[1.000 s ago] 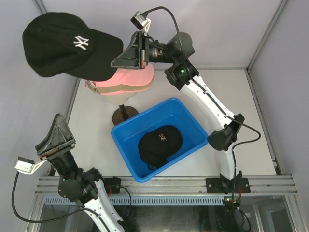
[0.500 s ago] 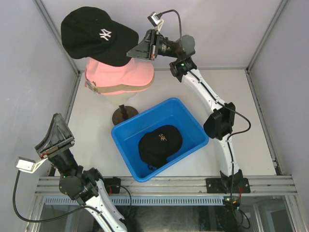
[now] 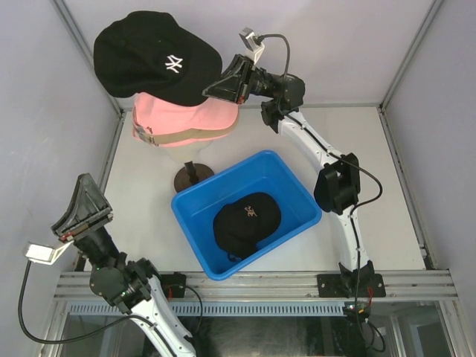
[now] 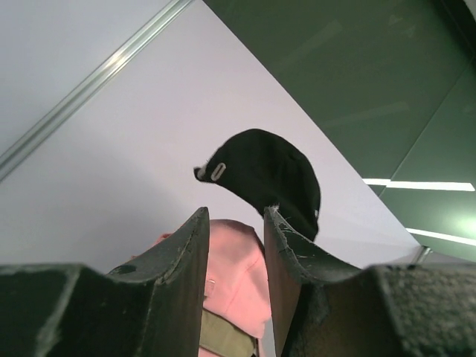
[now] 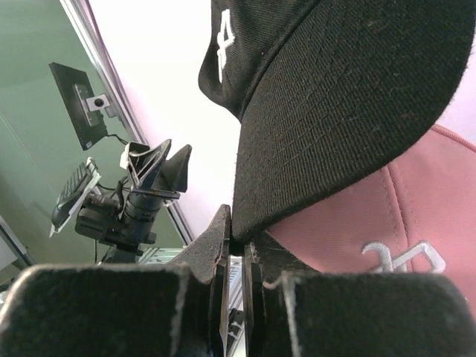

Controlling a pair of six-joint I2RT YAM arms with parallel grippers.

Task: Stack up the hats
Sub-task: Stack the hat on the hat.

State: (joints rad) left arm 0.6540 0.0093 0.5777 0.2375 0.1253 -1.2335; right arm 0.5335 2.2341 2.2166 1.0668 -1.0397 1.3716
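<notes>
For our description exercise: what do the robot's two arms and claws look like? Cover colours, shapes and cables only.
The left arm and right arm have white links between bulky black joints. The left claw and right claw are black: two flat, scuffed fingers on a wedge-shaped body. A small pale camera sits at each wrist, trailing a thin black cable.

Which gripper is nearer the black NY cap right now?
Right. The right gripper pinches the brim of the black NY cap, above the pink cap. The left gripper hangs far off, near the table's front-left corner, holding nothing.
</notes>
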